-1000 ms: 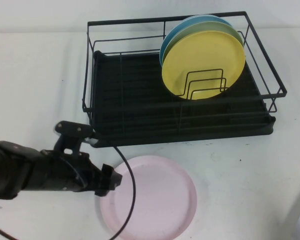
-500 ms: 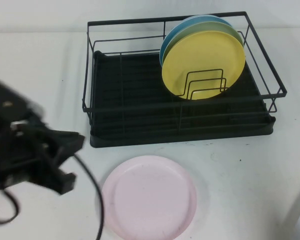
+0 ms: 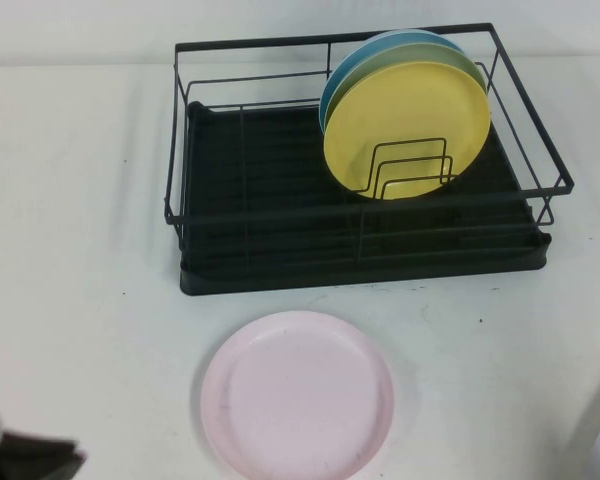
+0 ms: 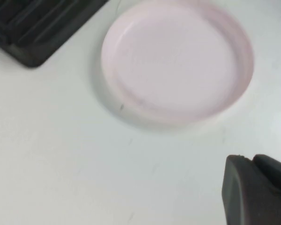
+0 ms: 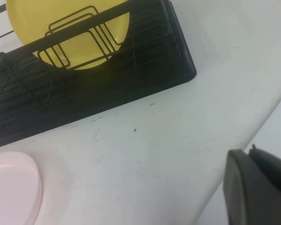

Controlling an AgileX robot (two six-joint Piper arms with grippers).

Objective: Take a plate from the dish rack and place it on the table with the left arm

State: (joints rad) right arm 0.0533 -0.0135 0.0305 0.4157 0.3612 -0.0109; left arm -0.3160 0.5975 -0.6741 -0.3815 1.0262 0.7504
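Note:
The pale pink plate (image 3: 297, 394) lies flat on the white table (image 3: 80, 200), just in front of the black wire dish rack (image 3: 280, 250). Nothing touches it. It also shows in the left wrist view (image 4: 177, 58) and, at the edge, in the right wrist view (image 5: 11, 187). My left gripper (image 4: 253, 161) is shut and empty, drawn back from the plate over bare table. Only a dark bit of the left arm (image 3: 35, 462) shows in the high view's near left corner. My right gripper (image 5: 250, 151) is shut and empty, near the table's right edge.
Yellow (image 3: 408, 125), green (image 3: 380, 62) and blue (image 3: 338, 80) plates stand upright in the rack's right half. The rack's left half (image 3: 250, 170) holds nothing. The rack's corner shows in the left wrist view (image 4: 33, 28) and its front in the right wrist view (image 5: 131, 79).
My left arm has left the pink plate's left rim and pulled back to the near left, almost out of the high view. The plate stays flat on the table.

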